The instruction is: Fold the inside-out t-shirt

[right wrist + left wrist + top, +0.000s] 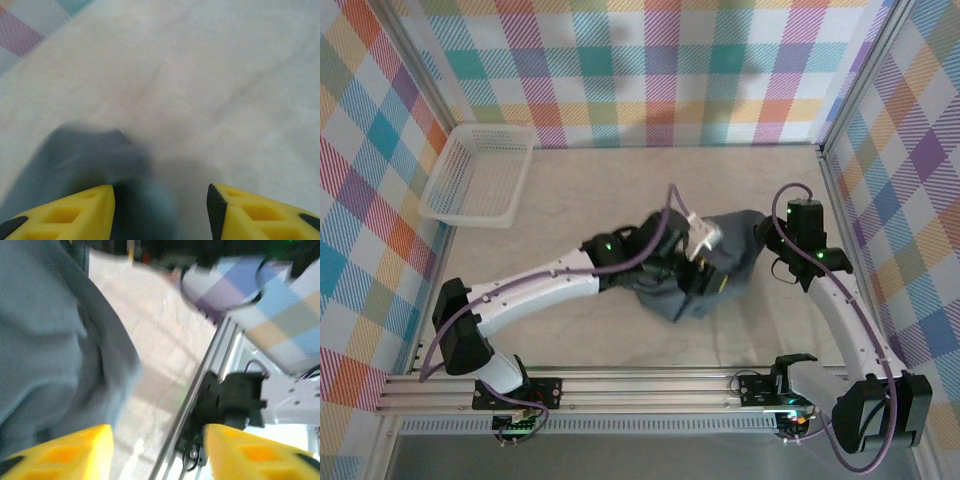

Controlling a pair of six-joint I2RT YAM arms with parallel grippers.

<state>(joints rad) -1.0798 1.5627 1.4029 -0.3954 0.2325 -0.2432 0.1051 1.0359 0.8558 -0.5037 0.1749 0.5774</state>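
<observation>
T-shirt (735, 250) is bunched in a crumpled heap on the counter (580, 190), right of centre, not spread flat. Both arms converge on it: the left arm reaches across from the near-left corner and sits over the heap's left side, and the right arm comes in from the right edge.

Left pincer (157, 455): yellow fingers (65, 450) spread, nothing between them. Bare counter and the frame rail show through the gap. Cloth hangs just left of and above the left finger.

Right pincer (160, 215): fingers (250, 215) spread and pointing down at the counter. A blurred fold of the shirt sits under the left finger and runs partway into the gap. The other finger is clear of the cloth, so no pinch.

White mesh basket (468, 220) is at the far-left corner, well apart from the shirt.
</observation>
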